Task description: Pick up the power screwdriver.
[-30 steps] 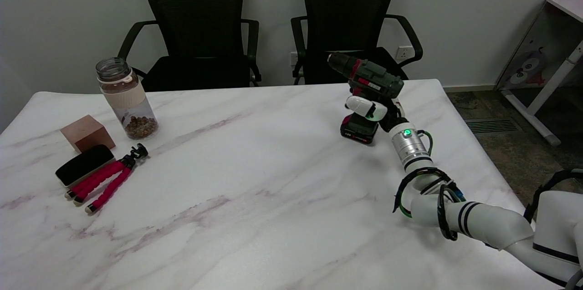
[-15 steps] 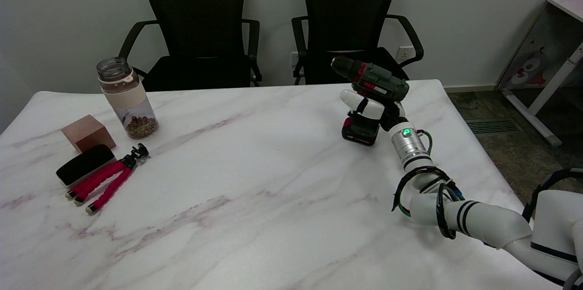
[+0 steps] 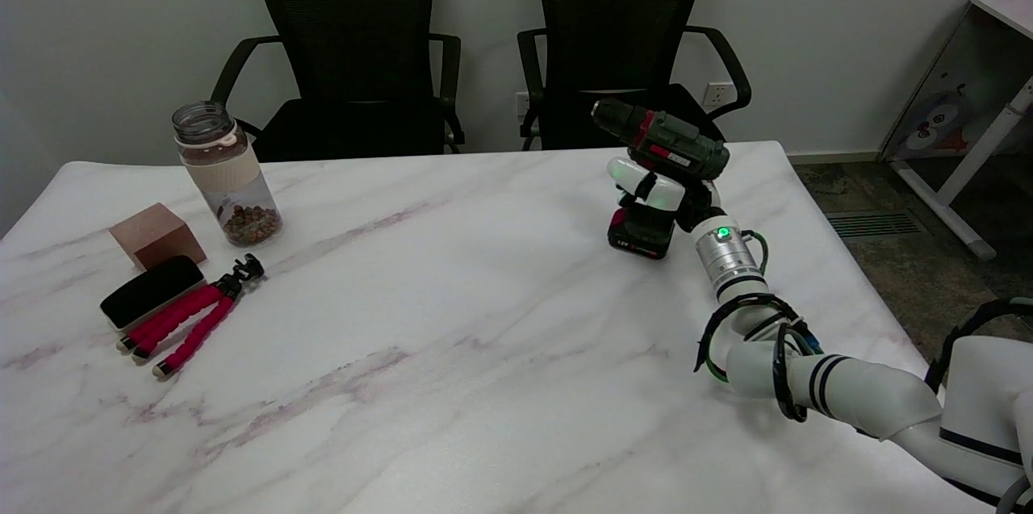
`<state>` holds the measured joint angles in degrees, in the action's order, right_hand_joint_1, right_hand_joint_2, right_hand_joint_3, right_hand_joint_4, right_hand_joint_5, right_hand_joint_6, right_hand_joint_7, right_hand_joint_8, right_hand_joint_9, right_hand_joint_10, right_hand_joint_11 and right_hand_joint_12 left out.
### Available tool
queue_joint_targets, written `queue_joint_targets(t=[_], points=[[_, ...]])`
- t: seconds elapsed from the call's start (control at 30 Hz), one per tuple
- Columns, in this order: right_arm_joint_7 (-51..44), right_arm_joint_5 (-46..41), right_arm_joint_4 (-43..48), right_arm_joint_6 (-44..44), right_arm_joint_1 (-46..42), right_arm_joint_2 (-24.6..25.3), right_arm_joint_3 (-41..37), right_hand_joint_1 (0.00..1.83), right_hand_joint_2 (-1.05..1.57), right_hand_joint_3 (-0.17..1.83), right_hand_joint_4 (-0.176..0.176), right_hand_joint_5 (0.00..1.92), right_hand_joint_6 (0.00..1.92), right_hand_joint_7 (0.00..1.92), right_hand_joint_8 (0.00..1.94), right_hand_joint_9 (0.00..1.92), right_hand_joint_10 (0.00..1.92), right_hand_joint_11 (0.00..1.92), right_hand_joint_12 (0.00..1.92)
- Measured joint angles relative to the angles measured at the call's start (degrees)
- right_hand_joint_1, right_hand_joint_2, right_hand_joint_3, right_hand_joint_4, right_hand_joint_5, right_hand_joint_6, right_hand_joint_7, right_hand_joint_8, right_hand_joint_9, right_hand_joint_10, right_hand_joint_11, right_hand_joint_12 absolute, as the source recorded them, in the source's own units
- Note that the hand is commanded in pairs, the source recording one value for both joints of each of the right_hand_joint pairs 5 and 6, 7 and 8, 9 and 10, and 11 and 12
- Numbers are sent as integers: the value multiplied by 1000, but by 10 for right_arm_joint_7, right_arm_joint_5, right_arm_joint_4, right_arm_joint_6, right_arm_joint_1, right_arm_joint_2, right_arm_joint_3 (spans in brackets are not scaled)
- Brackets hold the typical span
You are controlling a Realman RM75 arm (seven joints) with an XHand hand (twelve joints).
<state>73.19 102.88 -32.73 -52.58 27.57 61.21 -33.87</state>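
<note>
Fingers closing round the screwdriver's grip

Fingers of the right hand are closing around the handle of the power screwdriver, between its green body above and its red-and-black battery pack below. The white digits cross the front of the handle, not yet clamped on it; the side of the hand behind the tool is hidden. The screwdriver stands upright but tilted, its chuck pointing up and away to the picture's left. Whether the battery pack touches the marble table or hangs just above it cannot be told. The tool sits far to the right of the jar, near the table's far edge. Just in front of the jar lie a brown wooden block, a black case and a small red-legged tripod, all well apart from the hand.
</note>
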Motion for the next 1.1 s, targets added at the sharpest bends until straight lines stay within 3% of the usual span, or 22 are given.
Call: queue_joint_targets(t=[0.1, 0.2, 0.4, 1.1], points=[[0, -1, 0, 0, 0, 0, 0, 909, 151, 816, 66, 311, 311, 311, 311, 673, 673, 1077, 1077], [1, -2, 1, 0, 0, 0, -1, 908, 147, 810, 68, 305, 305, 305, 305, 648, 648, 1011, 1011], [2, -4, 1, 0, 1, 0, -3, 887, 157, 782, 71, 323, 323, 323, 323, 641, 641, 1121, 1121], [47, -5, -5, -9, -1, 0, -8, 885, 113, 812, 86, 337, 337, 337, 337, 644, 644, 1071, 1071]])
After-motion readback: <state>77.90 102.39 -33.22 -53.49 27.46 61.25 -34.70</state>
